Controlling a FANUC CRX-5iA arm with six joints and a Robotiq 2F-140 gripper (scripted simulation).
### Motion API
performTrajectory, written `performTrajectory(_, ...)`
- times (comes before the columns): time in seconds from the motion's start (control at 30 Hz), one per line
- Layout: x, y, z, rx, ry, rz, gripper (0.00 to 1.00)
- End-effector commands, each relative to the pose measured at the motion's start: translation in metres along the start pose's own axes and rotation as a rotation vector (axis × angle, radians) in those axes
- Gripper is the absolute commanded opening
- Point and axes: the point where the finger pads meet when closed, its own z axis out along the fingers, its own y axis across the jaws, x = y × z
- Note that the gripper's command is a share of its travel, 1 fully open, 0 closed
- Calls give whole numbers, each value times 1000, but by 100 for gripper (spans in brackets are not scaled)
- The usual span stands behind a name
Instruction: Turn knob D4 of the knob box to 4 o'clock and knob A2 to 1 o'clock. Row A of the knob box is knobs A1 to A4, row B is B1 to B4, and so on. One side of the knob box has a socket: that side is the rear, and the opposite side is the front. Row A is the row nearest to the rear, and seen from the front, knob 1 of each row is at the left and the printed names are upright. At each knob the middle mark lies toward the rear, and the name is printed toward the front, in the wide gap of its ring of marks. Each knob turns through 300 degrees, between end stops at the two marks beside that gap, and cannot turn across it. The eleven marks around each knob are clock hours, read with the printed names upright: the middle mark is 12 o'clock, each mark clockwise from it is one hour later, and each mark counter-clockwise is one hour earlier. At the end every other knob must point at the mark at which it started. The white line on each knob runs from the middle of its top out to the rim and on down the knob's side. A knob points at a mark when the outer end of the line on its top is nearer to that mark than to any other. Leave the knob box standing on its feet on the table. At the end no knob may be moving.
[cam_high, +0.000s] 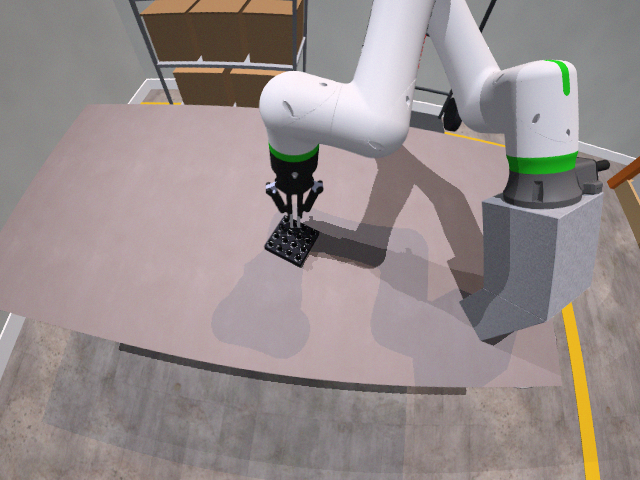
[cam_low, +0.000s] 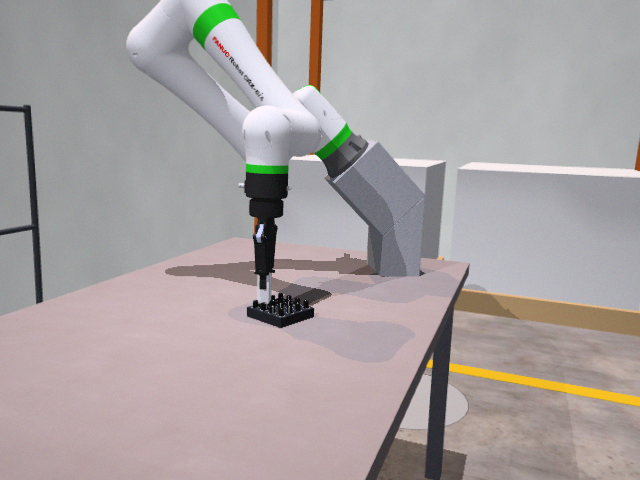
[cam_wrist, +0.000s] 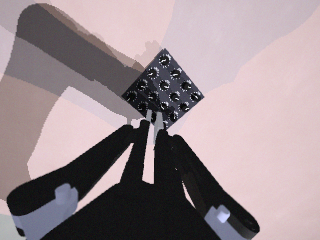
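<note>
Gripper (cam_high: 295, 223) is pinching narrow on a knob (cam_wrist: 154, 117) along the box's (cam_high: 302, 249) edge nearest the wrist, box sitting mid-table (cam_high: 129, 217). Fingers are hanging vertical, straight over it; which knob, can't tell.

Arm (cam_high: 361, 98) looked glossy white plastic, green bands. Knob box (cam_high: 292, 241) matt black plastic. Table (cam_low: 129, 361) matt, smooth, pinkish. Pedestal (cam_high: 568, 258) rough grey, stone-like. Boxes (cam_high: 206, 25) plain cardboard.
</note>
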Motion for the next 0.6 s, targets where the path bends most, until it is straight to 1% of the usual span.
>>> performTrajectory(0.0, 0, 0, 0, 5, 4, -126, 5)
performTrajectory(0.27, 0, 0, 0, 5, 5, -343, 5)
performTrajectory(0.33, 0, 0, 0, 5, 5, -343, 5)
performTrajectory(0.57, 0, 0, 0, 4, 5, -526, 5)
